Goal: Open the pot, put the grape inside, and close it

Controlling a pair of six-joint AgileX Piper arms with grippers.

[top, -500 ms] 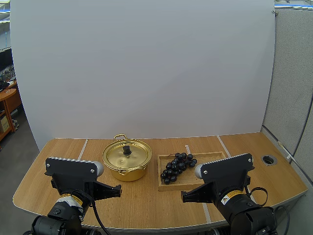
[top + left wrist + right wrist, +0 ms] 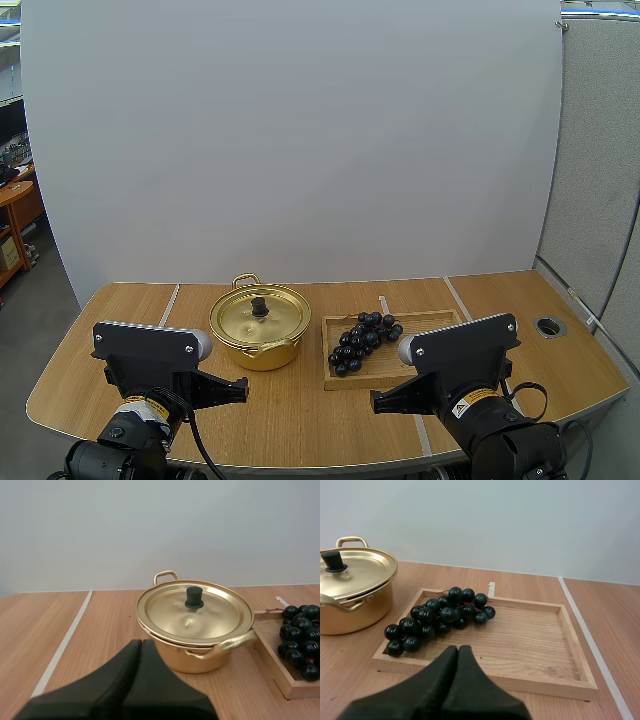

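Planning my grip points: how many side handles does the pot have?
2. The far handle sits at the back of the pot; the near handle juts from its front, angled toward the wooden tray.

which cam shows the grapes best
The right wrist view: the whole bunch of grapes lies close and unobstructed on the wooden tray, toward the pot. The high view shows the bunch whole but small; the left wrist view catches part of it, beside the pot.
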